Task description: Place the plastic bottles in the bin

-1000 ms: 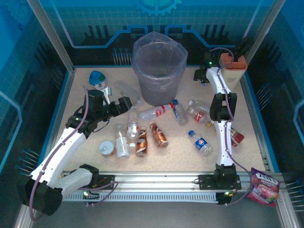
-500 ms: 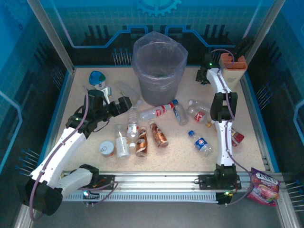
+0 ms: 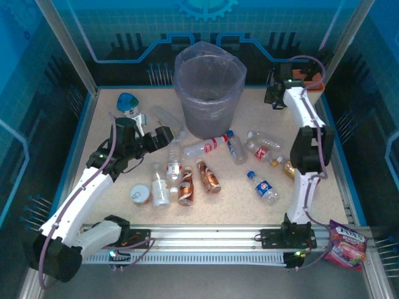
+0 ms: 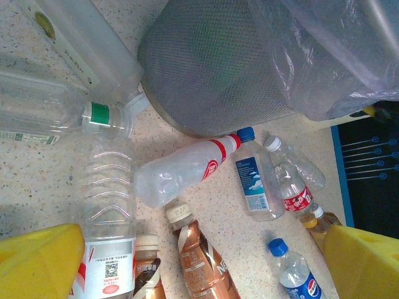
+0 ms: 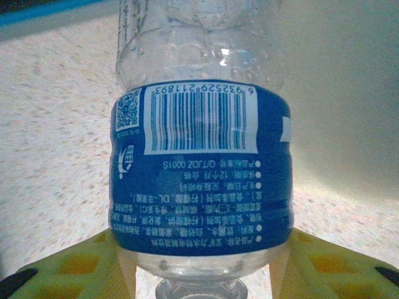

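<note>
The right gripper [image 3: 273, 94] is at the far right of the speckled beige surface [image 3: 234, 196], just beside the beige block with orange slotted top [image 3: 310, 87], which the arm partly covers. From above, what it carries is too small to make out. In the right wrist view its yellow fingers [image 5: 68, 268] are clamped on a clear plastic bottle with a blue label [image 5: 199, 168] — both ends of the bottle are cut off by the frame edges.

The left gripper [image 3: 163, 136] sits just left of the tall grey bin with a purple-grey plastic liner [image 3: 209, 121], its jaws spread wide apart above lying bottles. In the left wrist view its fingers are cut off at the lower corners.

The other bottles lie on the surface in front of the bin — among them a clear bottle with a red label [image 3: 206, 147] and a shiny copper-brown bottle [image 3: 209, 176]. The inside of the bin is dark, so I cannot tell its contents.
</note>
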Robot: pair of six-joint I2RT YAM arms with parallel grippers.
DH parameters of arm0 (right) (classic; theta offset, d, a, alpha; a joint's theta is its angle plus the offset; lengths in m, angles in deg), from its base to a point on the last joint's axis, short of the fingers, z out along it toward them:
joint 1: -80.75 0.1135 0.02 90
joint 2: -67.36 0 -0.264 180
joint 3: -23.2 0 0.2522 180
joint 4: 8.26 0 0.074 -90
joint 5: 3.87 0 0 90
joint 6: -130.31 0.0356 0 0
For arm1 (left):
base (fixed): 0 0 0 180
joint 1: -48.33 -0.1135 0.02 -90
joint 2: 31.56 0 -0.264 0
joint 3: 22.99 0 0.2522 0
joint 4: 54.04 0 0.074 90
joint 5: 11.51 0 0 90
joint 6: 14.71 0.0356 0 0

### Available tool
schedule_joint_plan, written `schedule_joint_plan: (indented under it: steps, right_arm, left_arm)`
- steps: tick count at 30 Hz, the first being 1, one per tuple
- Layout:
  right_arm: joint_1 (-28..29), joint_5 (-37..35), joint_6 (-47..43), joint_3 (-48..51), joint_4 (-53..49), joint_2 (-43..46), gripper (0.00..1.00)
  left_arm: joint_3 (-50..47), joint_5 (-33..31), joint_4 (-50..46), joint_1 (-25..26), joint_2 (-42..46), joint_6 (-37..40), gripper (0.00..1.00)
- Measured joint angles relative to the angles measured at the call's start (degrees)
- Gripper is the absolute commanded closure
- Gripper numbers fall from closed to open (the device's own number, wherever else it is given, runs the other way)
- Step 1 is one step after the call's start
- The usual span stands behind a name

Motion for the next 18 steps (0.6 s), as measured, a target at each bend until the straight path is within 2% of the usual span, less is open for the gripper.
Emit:
schedule_joint_plan:
  steps: [5,11,18]
  right_arm:
    - [0.8,1.6,-1.4,2.4,-1.3,12.3,0.54]
    - [3.9,3.5,-2.8,2.5,-4.4,22.4,0.54]
    - [10.3,4.6,-4.4,-3.0,-10.6,23.8,0.55]
  left_arm:
    - [0.0,0.0,0.6,0.0,-1.4,0.0,0.01]
    - [-0.4,-2.4,1.4,0.0,-4.8,-0.6,0.01]
    - [-3.0,-5.0,1.6,-0.1,-7.7,-2.7,0.02]
